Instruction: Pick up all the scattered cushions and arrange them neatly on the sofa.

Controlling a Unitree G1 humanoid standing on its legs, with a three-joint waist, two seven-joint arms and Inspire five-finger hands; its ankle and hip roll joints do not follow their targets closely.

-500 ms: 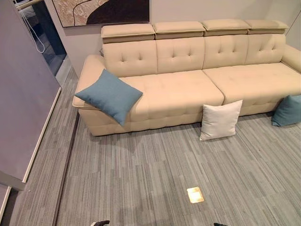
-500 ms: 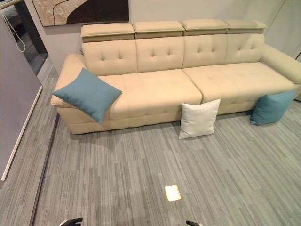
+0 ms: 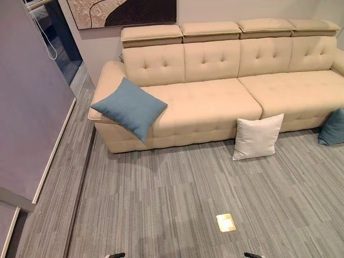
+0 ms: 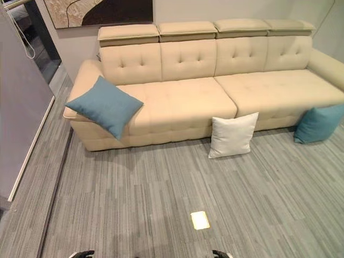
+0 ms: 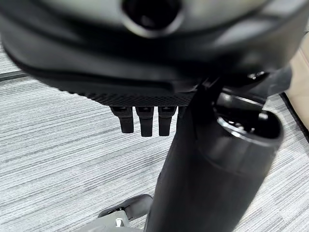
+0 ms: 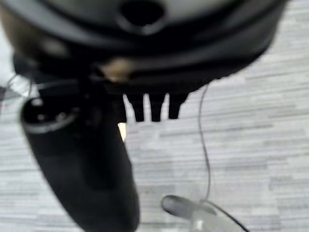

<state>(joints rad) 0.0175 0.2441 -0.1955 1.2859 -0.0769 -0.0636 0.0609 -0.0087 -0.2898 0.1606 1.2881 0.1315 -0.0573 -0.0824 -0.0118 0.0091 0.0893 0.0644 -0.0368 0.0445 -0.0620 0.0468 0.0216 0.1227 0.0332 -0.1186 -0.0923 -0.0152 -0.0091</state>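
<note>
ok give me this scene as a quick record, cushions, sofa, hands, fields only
sofa: beige sofa against the wall
on sofa: blue cushion propped on its left end
on floor: white cushion leaning on the sofa front; teal cushion by the right end
floor: grey carpet with a brass floor plate
left hand: open, holds nothing
right hand: open, holds nothing

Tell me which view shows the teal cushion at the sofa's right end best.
The right eye view: the teal cushion shows nearly whole there, on the floor against the sofa. The left eye view cuts it off at the edge. The wrist views show hands and floor.
</note>
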